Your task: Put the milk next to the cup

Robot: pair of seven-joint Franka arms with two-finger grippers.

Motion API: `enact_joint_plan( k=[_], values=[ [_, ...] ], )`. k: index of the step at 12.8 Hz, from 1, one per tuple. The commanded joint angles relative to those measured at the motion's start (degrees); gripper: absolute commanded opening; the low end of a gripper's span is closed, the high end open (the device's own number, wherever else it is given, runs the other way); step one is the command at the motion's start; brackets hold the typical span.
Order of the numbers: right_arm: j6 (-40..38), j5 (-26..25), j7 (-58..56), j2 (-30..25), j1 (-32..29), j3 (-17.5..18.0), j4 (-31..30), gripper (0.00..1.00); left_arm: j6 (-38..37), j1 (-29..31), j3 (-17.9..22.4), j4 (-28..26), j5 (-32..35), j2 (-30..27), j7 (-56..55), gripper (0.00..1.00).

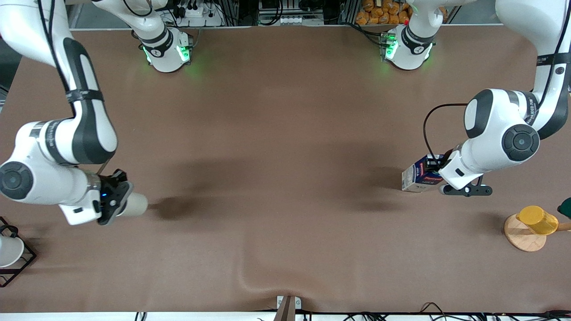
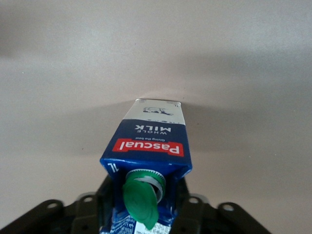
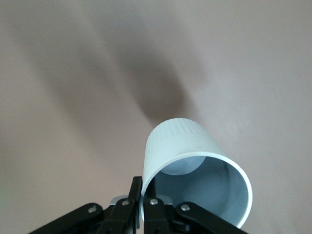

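The milk (image 1: 421, 177), a dark-blue carton with a red label band and white lower sides, is tilted in my left gripper (image 1: 439, 176) over the table toward the left arm's end. In the left wrist view the milk (image 2: 151, 141) shows its green cap (image 2: 141, 197), and my left gripper (image 2: 146, 209) is shut on its gabled top. The cup (image 1: 134, 205), pale beige-grey, is held roughly upright in my right gripper (image 1: 117, 200), off the table toward the right arm's end. In the right wrist view my right gripper (image 3: 145, 204) pinches the rim of the cup (image 3: 195, 161). Its handle is hidden.
A yellow cup (image 1: 537, 220) sits on a round wooden stand (image 1: 522, 236) near the left arm's end. A white cup (image 1: 8, 250) sits in a black wire rack (image 1: 26, 258) at the right arm's end. A dark green object (image 1: 565, 207) shows at the edge.
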Motion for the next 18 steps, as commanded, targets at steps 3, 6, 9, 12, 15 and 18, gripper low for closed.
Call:
enact_joint_plan(
  k=[3, 6, 9, 12, 15, 18],
  values=[
    [0.0, 4.0, 10.2, -0.5, 10.4, -0.3, -0.7, 0.0, 0.0, 0.0, -0.2, 0.5, 1.4, -0.5, 0.9, 0.42],
    [3.4, 4.1, 17.3, -0.2, 18.2, -0.4, -0.7, 0.0, -0.7, 0.0, -0.2, 0.5, 1.4, -1.3, 0.7, 0.42],
    [7.9, 4.2, 17.6, 0.6, 23.1, -0.4, -0.9, 0.0, -2.6, 0.4, -1.2, 0.5, 1.4, -3.5, 0.8, 0.43],
    [13.6, 4.0, 23.5, 2.6, 28.5, -0.5, -1.1, 0.0, -5.0, 0.3, -2.4, 1.5, 1.4, -6.1, 0.6, 0.43],
    [19.5, 3.1, 29.0, 6.3, 33.4, -0.6, -0.9, 0.0, -9.1, 0.3, -3.3, 4.4, 1.4, -7.5, 0.3, 0.43],
    [21.2, 2.8, 33.7, 8.2, 36.4, -0.7, -1.1, 0.1, -12.4, 0.4, -5.4, 7.8, 1.4, -8.9, 0.0, 0.43]
  ],
)
